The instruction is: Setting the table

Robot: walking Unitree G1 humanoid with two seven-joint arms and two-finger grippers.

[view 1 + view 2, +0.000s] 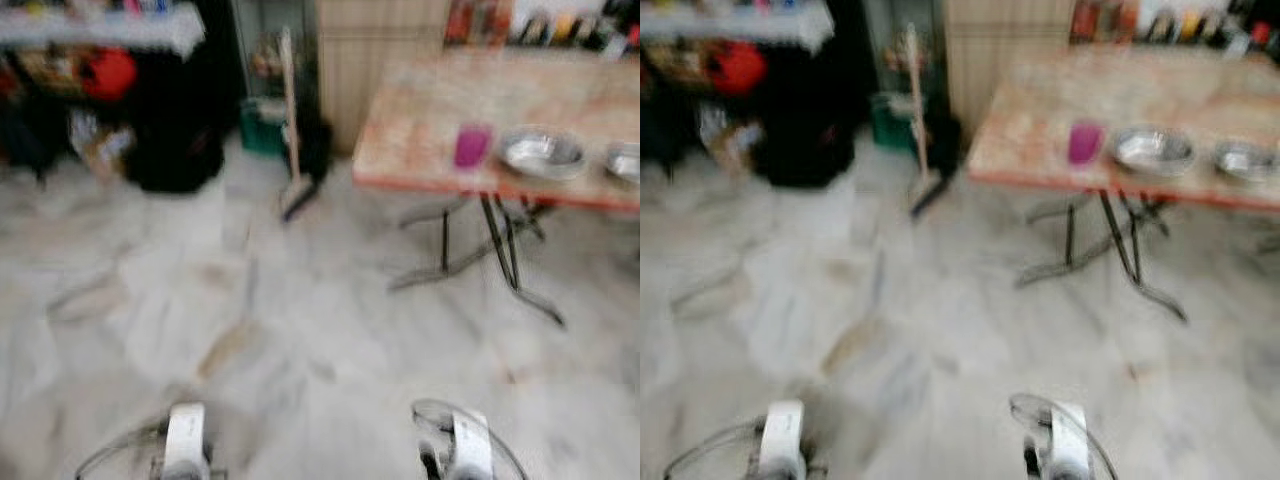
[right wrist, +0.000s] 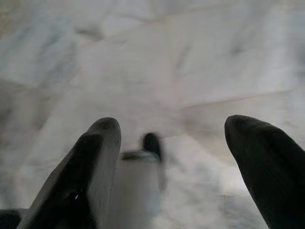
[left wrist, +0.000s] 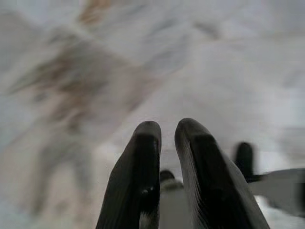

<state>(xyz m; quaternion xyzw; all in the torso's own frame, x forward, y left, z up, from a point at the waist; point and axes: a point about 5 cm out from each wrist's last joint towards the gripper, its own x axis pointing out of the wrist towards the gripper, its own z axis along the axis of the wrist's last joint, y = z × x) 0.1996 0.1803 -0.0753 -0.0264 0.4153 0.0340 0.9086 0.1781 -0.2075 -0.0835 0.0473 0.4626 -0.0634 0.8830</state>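
Left gripper (image 3: 167,138) pinched empty, right gripper (image 2: 171,138) spread, both well short of the table (image 1: 420,150); the blurred walk risks clipping its legs.

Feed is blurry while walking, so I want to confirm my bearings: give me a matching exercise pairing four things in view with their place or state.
Things:
1. pink cup
2. metal bowl
3. broom
4. right tool

Places or states:
A. standing on the floor, left of the table
B. near the table's front edge, left of the bowls
C. open, above the marble floor
D. on the table, just right of the cup

Pairs: 1-B, 2-D, 3-A, 4-C
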